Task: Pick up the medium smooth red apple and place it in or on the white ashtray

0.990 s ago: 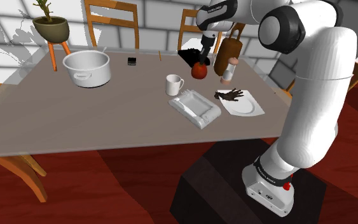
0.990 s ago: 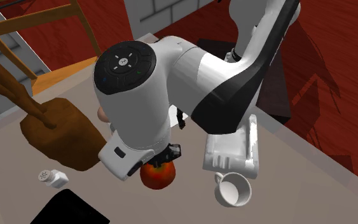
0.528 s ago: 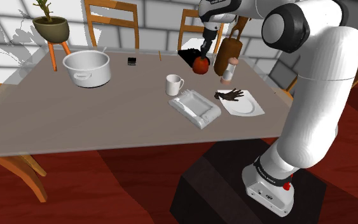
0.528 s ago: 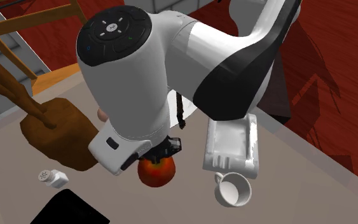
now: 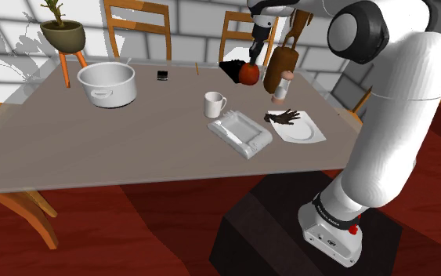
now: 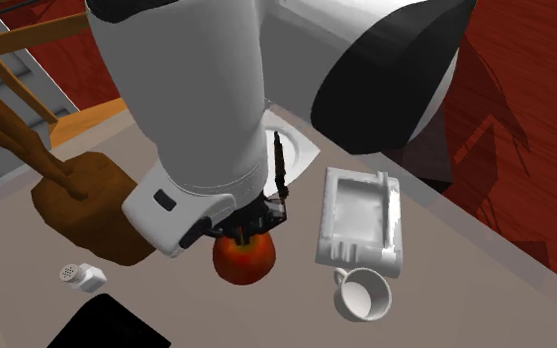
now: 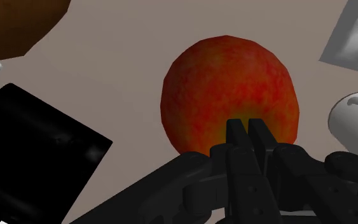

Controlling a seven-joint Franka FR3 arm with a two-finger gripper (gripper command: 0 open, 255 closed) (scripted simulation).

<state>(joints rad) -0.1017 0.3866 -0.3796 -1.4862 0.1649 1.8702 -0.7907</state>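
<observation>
A white Franka arm reaches across a grey dining table (image 5: 93, 149), its black gripper (image 5: 254, 58) pointing down at a red apple (image 5: 249, 74) near the table's far edge in the shoulder view. In the wrist view, the two fingers (image 7: 236, 135) stand close together with only a sliver between them, pinched on the top of the apple (image 7: 228, 95), which bulges out on both sides of them. The fruit appears to hang just clear of the tabletop, between a flat black object (image 5: 230, 69) and a tall brown object (image 5: 280, 69). In the second exterior view, the apple (image 6: 243, 257) sits under the gripper (image 6: 251, 225), and the white ashtray (image 6: 360, 229) lies apart from it towards that view's right. A white mug (image 6: 362, 295) stands just beside the ashtray. A small white shaker (image 6: 80, 277) lies near the brown object (image 6: 88, 208). In the shoulder view, the ashtray (image 5: 240, 133) lies nearer the stand than the apple does, with the mug (image 5: 214, 103) off to the left. A white plate (image 5: 301, 129) carrying a dark item (image 5: 283, 117) sits just beside the ashtray. A large white pot (image 5: 107, 84) stands well apart, towards that view's left.
</observation>
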